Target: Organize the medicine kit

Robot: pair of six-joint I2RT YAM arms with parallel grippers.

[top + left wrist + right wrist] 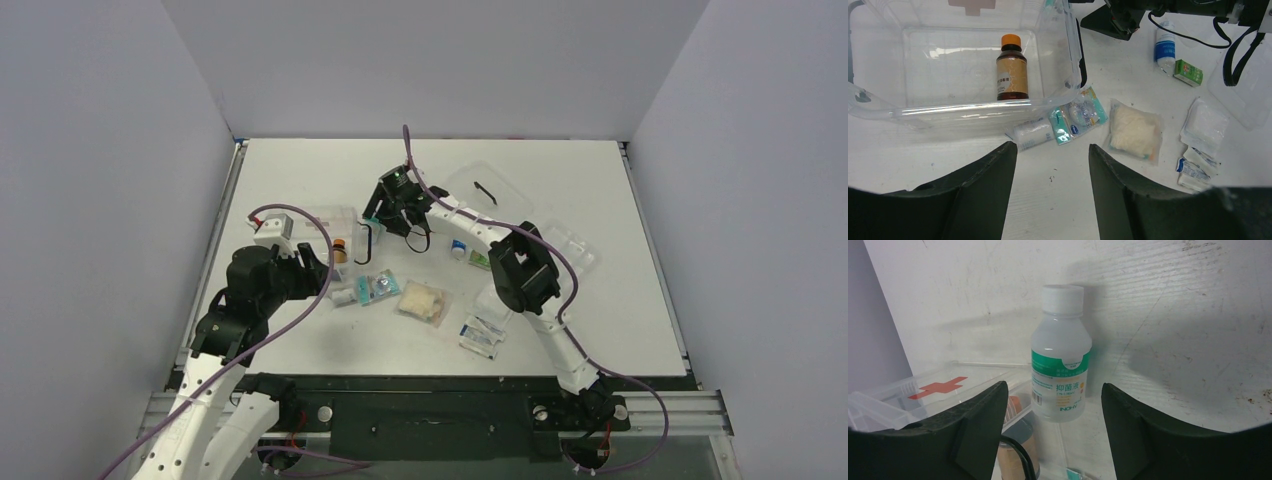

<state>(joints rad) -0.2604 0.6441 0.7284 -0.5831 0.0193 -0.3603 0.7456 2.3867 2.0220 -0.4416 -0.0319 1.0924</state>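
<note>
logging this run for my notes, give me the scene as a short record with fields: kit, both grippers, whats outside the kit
kit: medicine kit, open, no lid on it
inside kit: brown bottle with orange cap, upright
left gripper: left gripper open, empty, over the table in front of the kit
right gripper: right gripper open, a finger on each side of the green-label bottle, not touching it
outside kit: gauze roll, teal packet, cotton pouch, blue-label bottle, green box
</note>
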